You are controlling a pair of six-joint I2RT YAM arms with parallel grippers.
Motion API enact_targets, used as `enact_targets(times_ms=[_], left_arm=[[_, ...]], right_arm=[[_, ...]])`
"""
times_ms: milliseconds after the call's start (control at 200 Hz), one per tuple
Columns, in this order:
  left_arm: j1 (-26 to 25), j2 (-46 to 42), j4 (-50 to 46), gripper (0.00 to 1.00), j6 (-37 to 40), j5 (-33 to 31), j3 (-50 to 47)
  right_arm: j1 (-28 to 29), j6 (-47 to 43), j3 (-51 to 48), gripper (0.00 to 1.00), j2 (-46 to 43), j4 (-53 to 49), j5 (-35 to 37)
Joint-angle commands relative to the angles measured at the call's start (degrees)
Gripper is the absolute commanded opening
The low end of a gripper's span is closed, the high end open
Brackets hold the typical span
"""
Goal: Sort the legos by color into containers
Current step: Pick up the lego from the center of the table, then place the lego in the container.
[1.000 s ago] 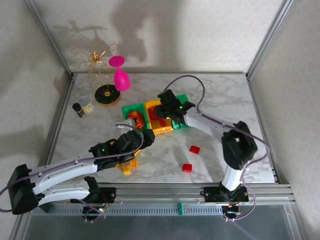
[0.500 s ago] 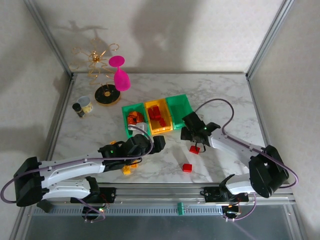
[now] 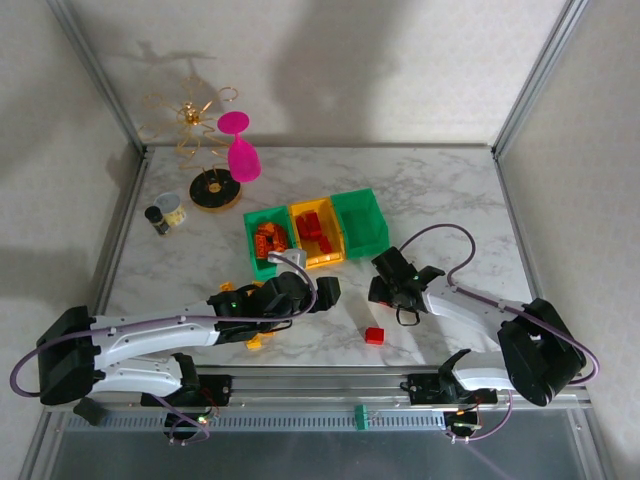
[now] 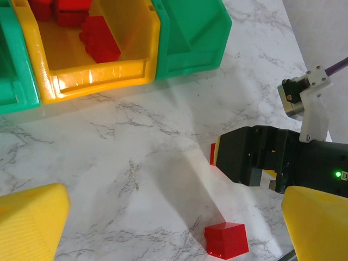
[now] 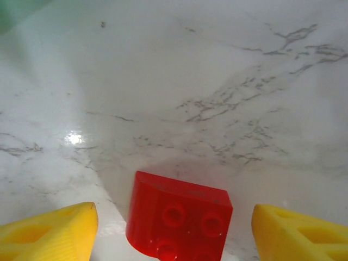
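Lowered since before, right pincer (image 5: 174,235) gapes wide around a studded red lego (image 5: 179,209).

I saw soft, even light; broad shadows fell on the back wall (image 3: 400,70), glare spotted the marble (image 5: 73,138).

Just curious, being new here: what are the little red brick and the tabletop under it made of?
Red brick: probably moulded plastic, glossy, with round studs. Tabletop: polished marble look, grey veins on white with a glare spot; possibly printed laminate.
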Motion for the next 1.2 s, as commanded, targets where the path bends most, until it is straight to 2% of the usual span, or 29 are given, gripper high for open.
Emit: enact_targets(times_ms=[0, 360, 666, 901, 1192], left_arm=[[-0.7, 0.0, 0.9, 1.0, 0.2, -0.3, 1.4], [-0.7, -0.4, 0.9, 1.0, 0.0, -1.0, 1.0], [-0.7, -2.8, 0.4, 1.0, -0.5, -2.8, -0.3], [0.1, -5.4, -5.0, 1.0, -0.8, -6.7, -0.3], [3.8, -12.7, -9.7, 1.0, -4.9, -8.7, -3.3]], right_arm=[[0.3, 1.8, -0.3, 0.71, 1.3, -0.2, 1.3], [1.1, 0.7, -0.5, 0.51, 4.1, 1.6, 1.9], [3.5, -1.4, 3.2, 0.43, 3.8, -0.6, 3.8], [4.8, -5.4, 11.9, 0.42, 4.0, -3.2, 4.5], [7.1, -13.2, 29.3, 0.42, 15.3, -0.1, 4.3]])
